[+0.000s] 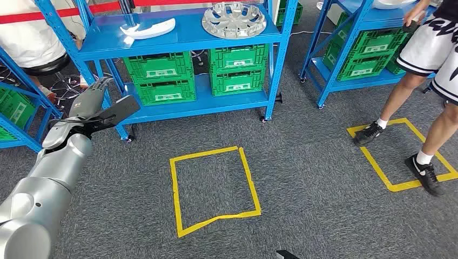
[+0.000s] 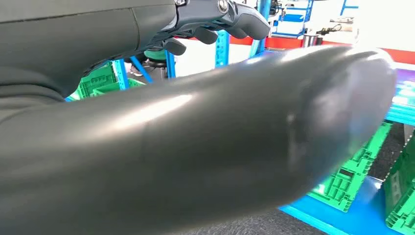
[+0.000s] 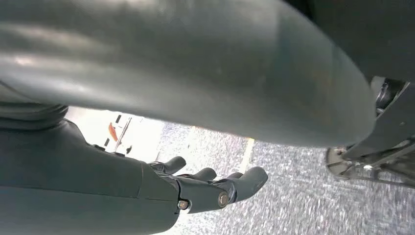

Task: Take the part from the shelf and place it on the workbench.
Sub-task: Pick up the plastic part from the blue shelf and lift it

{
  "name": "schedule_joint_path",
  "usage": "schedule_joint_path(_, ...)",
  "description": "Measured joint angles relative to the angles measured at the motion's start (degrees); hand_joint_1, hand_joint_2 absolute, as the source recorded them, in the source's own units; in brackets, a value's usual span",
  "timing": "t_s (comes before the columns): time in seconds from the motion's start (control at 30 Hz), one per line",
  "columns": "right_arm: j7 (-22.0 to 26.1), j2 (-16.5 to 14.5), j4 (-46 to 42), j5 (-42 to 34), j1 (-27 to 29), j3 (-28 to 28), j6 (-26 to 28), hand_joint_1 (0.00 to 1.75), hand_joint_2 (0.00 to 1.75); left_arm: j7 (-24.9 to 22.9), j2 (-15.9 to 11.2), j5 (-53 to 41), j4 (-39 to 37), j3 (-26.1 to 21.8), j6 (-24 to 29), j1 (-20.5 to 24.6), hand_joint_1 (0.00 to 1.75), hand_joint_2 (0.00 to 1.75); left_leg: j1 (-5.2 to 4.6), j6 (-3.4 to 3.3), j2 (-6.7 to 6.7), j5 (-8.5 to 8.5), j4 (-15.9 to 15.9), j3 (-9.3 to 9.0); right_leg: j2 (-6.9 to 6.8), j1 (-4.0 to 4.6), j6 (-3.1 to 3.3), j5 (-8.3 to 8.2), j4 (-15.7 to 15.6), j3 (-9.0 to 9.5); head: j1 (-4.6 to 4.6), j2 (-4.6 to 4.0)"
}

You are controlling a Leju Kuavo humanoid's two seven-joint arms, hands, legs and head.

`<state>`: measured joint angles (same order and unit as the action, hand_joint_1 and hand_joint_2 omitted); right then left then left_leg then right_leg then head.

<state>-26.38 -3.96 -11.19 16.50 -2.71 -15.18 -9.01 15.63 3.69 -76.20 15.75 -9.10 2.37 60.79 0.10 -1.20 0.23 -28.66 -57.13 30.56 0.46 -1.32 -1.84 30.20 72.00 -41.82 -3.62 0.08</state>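
Observation:
A white curved part (image 1: 148, 28) lies on the top level of the blue shelf (image 1: 189, 38), with a silver wheel cover (image 1: 234, 19) to its right. My left hand (image 1: 100, 105) is raised in front of the shelf's left post, below and left of the white part. Its fingers are stretched out and it holds nothing. In the left wrist view its thick thumb (image 2: 220, 147) stands apart from the dark fingers (image 2: 230, 17). My right hand (image 3: 147, 191) hangs over the carpet, its fingers (image 3: 220, 183) apart and nothing in them.
Green crates (image 1: 159, 78) fill the shelf's lower levels. Two yellow tape squares (image 1: 213, 186) (image 1: 402, 154) mark the grey carpet. A person (image 1: 426, 70) stands at the right by a second blue shelf (image 1: 356, 48). Another person (image 1: 29, 40) sits at the far left.

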Motion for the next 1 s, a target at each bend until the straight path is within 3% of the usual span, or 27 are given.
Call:
schedule_joint_path(0.1,0.01,-0.07,0.02,0.00,-0.02,0.00,-0.03,0.00,0.00,0.03,-0.05,0.25,0.09,0.17,0.25,0.03,0.00,0.00,0.17,0.79,0.22,-0.95,-0.77,-0.19,-0.66,-0.25,-0.34,-4.14,-8.60,3.54,-0.07,0.00)
schedule_joint_path(0.13,0.07,-0.14,0.03,-0.02,-0.04,0.00,-0.06,0.00,0.00,0.05,-0.10,0.36,0.15,0.23,0.39,0.04,0.00,0.00,0.12,1.19,0.29,-1.36,-1.08,-0.15,-0.84,-0.28,-0.16,-4.88,-11.09,4.60,-0.10,0.00)
schedule_joint_path(0.3,0.34,-0.27,0.07,-0.08,-0.05,-0.02,-0.14,0.00,0.00,0.25,-0.33,0.87,0.51,0.66,0.95,0.00,0.00,0.00,0.19,2.94,0.38,-2.67,-1.94,-0.22,-0.50,0.03,2.16,-3.67,-12.19,5.64,0.02,0.00)
schedule_joint_path(0.37,0.38,-0.26,0.07,-0.11,-0.14,-0.03,-0.14,0.00,0.00,0.32,-0.49,0.96,0.64,0.78,1.03,0.02,0.00,0.00,0.29,3.33,0.23,-4.66,-7.30,2.57,-0.32,-0.03,2.91,-3.18,-12.29,6.42,0.12,0.00)
schedule_joint_path(0.43,0.42,-0.26,0.07,-0.16,-0.20,-0.04,-0.13,0.00,0.00,0.26,-0.69,1.08,0.62,0.83,1.04,-0.23,0.00,0.00,0.28,3.38,0.13,-6.78,-15.46,7.87,-0.05,0.12,3.31,-2.54,-12.29,7.11,0.16,0.00)
schedule_joint_path(0.47,0.38,-0.26,0.07,-0.15,-0.19,-0.04,-0.13,0.00,0.00,0.18,-0.78,1.22,0.61,0.90,1.04,-0.47,0.00,0.00,0.26,3.26,0.10,-6.65,-17.98,10.08,0.13,0.22,3.37,-2.18,-12.29,7.53,0.16,0.00)
schedule_joint_path(0.5,0.34,-0.26,0.07,-0.11,-0.16,-0.05,-0.13,0.00,0.00,0.10,-0.87,1.40,0.61,0.99,1.04,-0.68,0.00,0.00,0.20,3.02,0.06,-5.35,-18.34,11.28,0.29,0.32,3.41,-1.78,-12.29,8.02,0.17,0.00)
schedule_joint_path(0.53,0.31,-0.27,0.07,-0.07,-0.15,-0.05,-0.14,0.00,0.00,0.04,-0.96,1.59,0.62,1.08,1.04,-0.77,0.00,0.00,0.08,2.67,0.02,-2.97,-16.39,11.29,0.45,0.40,3.42,-1.37,-12.29,8.58,0.15,-0.01)
schedule_joint_path(0.6,0.32,-0.37,0.09,0.07,-0.18,-0.05,-0.15,0.00,0.00,0.02,-1.20,1.98,0.71,1.22,1.04,-0.71,0.00,0.00,-0.46,1.72,-0.21,2.41,-8.66,8.90,0.69,0.51,3.29,-0.50,-12.35,9.70,0.13,-0.01)
schedule_joint_path(0.67,0.63,-0.56,0.13,0.20,-0.22,-0.07,-0.16,0.00,0.00,0.06,-1.47,2.35,0.79,1.40,1.07,-0.59,0.00,0.00,-1.04,1.05,-0.47,4.44,-3.05,6.60,0.94,0.49,2.82,0.09,-12.56,10.27,0.13,0.00)
schedule_joint_path(0.77,0.68,-0.68,0.17,0.32,-0.18,-0.08,-0.16,0.00,0.00,0.14,-1.65,2.77,0.97,1.72,1.09,-0.60,0.00,0.00,-1.08,0.53,-0.53,3.82,-1.23,5.34,0.96,0.41,1.93,0.00,-12.48,10.60,0.11,0.00)
schedule_joint_path(0.83,0.46,-0.68,0.18,0.32,-0.25,-0.08,-0.10,0.00,0.00,0.22,-1.70,2.82,1.16,1.91,1.13,-0.44,0.00,0.00,-0.76,0.03,-0.51,3.56,-0.40,4.08,0.62,0.48,1.57,0.66,-10.17,9.70,0.08,-0.01)
schedule_joint_path(0.93,0.75,-0.67,0.22,0.31,-0.34,-0.09,-0.02,0.00,0.00,0.28,-1.72,2.85,1.21,2.30,1.14,-0.37,0.00,0.00,-0.62,-0.41,-0.48,2.83,-0.07,2.95,0.30,0.40,0.97,3.62,-0.89,3.67,0.07,0.00)
schedule_joint_path(0.97,0.85,-0.66,0.25,0.32,-0.29,-0.10,0.00,0.00,0.00,0.28,-1.71,2.85,1.19,2.41,1.13,-0.58,0.00,0.00,-0.59,-0.37,-0.49,2.46,-0.12,2.67,0.28,0.33,0.71,3.96,1.39,1.58,0.08,0.00)
schedule_joint_path(1.0,0.89,-0.66,0.28,0.32,-0.23,-0.11,0.00,0.00,0.00,0.28,-1.70,2.85,1.16,2.49,1.13,-0.80,0.00,0.00,-0.52,-0.26,-0.49,2.03,-0.20,2.31,0.22,0.25,0.51,3.25,1.90,0.28,0.07,0.01)
